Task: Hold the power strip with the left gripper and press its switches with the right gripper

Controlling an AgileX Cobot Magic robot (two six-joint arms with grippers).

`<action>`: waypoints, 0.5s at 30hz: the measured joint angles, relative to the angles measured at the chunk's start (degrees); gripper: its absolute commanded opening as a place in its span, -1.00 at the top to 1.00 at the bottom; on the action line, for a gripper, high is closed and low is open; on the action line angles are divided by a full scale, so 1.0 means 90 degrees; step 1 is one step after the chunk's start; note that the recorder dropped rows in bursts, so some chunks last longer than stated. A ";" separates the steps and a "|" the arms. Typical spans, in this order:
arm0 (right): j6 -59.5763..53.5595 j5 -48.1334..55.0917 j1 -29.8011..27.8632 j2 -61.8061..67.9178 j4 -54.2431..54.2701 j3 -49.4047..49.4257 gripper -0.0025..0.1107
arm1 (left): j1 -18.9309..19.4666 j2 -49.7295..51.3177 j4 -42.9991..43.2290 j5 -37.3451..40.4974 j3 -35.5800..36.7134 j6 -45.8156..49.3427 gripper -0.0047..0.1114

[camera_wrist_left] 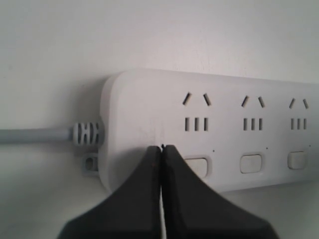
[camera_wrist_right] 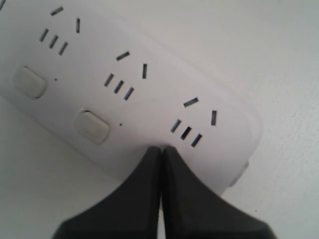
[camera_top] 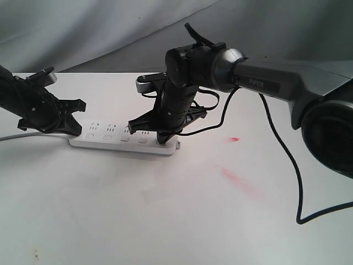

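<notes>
The long flat white plastic power strip (camera_top: 120, 144) lies socket-face up on the white tabletop (camera_top: 165, 221). Its long axis runs left to right across the exterior view: the grey cord (camera_wrist_left: 35, 134) leaves the left end and the rounded end lies to the right. Its small white rounded-square switches (camera_top: 125, 138) sit in a row along the near edge. The black left gripper (camera_top: 81, 131) has its two fingers pressed together, tips resting on the strip's cord end just beside the first button. The right gripper (camera_top: 164, 142), on the silver-grey arm marked "PIPER" (camera_top: 276, 83), stands steeply over the opposite end with its fingers also closed tip to tip, covering the spot below the last socket group. A loose black cable (camera_top: 287, 160) trails off that arm, and red smudges (camera_top: 237, 179) mark the table well apart from the strip. Only the left wrist view shows a small mounting tab (camera_wrist_left: 89, 164) under the cord's strain relief.
</notes>
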 measured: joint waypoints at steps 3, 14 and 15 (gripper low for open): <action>0.0049 0.0018 0.0014 0.0027 -0.0086 -0.0003 0.96 | 0.0000 0.0000 0.0000 0.0000 0.0000 0.0000 0.92; 0.0233 0.0046 0.0039 0.0097 -0.0215 -0.0067 0.96 | 0.0000 0.0000 0.0000 0.0000 0.0000 0.0000 0.92; 0.0247 0.0051 0.0039 0.0109 -0.0215 -0.0083 0.96 | 0.0000 0.0000 0.0000 0.0000 0.0000 0.0000 0.92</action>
